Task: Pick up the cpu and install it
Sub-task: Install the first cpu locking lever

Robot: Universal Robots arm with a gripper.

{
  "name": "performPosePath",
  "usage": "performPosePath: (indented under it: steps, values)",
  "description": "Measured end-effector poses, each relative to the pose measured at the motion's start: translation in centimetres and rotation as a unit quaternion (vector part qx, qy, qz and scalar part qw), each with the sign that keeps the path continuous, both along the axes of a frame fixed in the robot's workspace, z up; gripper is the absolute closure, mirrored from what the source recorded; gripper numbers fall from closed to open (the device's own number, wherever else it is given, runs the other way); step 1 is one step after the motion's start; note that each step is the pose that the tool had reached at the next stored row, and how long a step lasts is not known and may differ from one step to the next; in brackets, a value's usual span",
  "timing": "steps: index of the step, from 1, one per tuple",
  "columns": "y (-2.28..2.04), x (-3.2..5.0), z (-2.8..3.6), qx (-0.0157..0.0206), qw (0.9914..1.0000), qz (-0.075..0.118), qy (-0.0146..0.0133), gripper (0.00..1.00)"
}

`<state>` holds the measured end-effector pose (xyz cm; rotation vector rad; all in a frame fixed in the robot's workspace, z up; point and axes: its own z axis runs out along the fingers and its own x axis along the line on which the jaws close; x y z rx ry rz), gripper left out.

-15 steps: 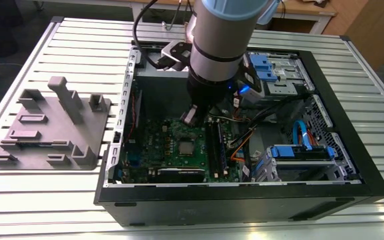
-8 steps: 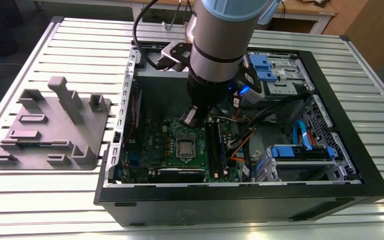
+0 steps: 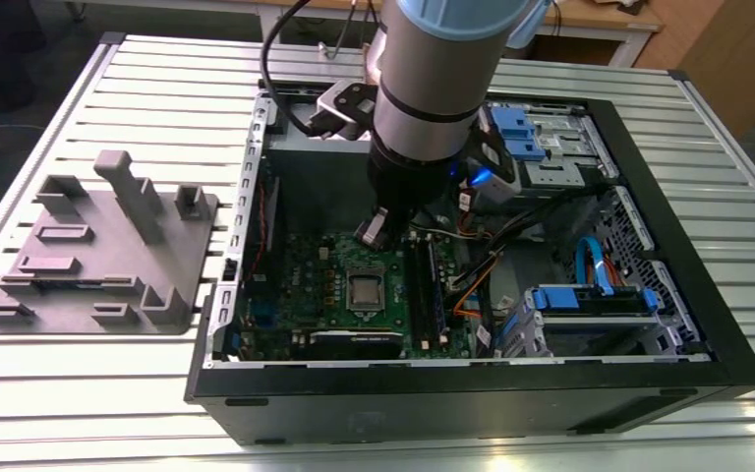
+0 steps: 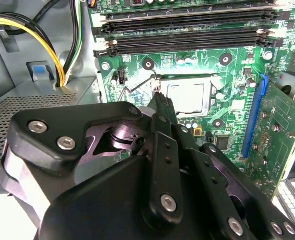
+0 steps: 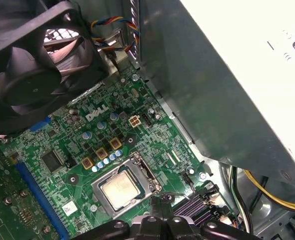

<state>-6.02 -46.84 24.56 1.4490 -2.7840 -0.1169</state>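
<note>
Risks first: tool (image 4: 160, 100) is hanging v. low over the motherboard (image 3: 312, 285), tip just beside the socket frame (image 4: 187, 77) and right at the thin wire lever (image 4: 137, 87). If it's coming down off-line, it's prob. scraping board parts or bending that lever. A sideways nudge on the frame could be shifting the cpu (image 5: 120, 191) on its contacts. Can't tell whether the frame is fully latched, so any push may be loading a chip that isn't clamped. Tight quarters too: arm is reaching deep into the case (image 3: 483, 403), and the yellow cable (image 4: 42, 42) is running near the wrist, so there's a snag risk. Tool state: looking narrow, tips drawn together, nothing between them in both wrist views. cpu isn't in the tool; it's sitting flat in the socket, silver top up, roughly mid-board, near the RAM slots (image 4: 187, 37). Rel. to tool: cpu is lying just beside the tip and apart from it, w/ the tip sitting off the socket's edge on the lever side, not over the chip. My read: pick and place are looking done, and work is now going on around the lever. Case is sitting on the tabletop (image 3: 89, 393) toward the edge at the exterior view's right. Grey fixture (image 3: 102, 256) is sitting by the opposite edge, well apart from the tool.
</note>
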Motion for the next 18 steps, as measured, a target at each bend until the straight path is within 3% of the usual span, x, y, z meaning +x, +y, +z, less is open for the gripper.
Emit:
performPosePath:
  steps: [8,14,15,18]
  values:
    - [0.01,0.0,1.23,0.0001,1.0,0.0,0.0,0.9]
    - [0.01,0.0,1.3,0.0002,1.0,0.0,0.0,0.9]
    - [0.0,0.0,1.32,0.0022,1.0,0.0,0.0,0.9]
    - [0.01,0.01,1.3,0.0152,0.99988,0.0,-0.0013,0.9]
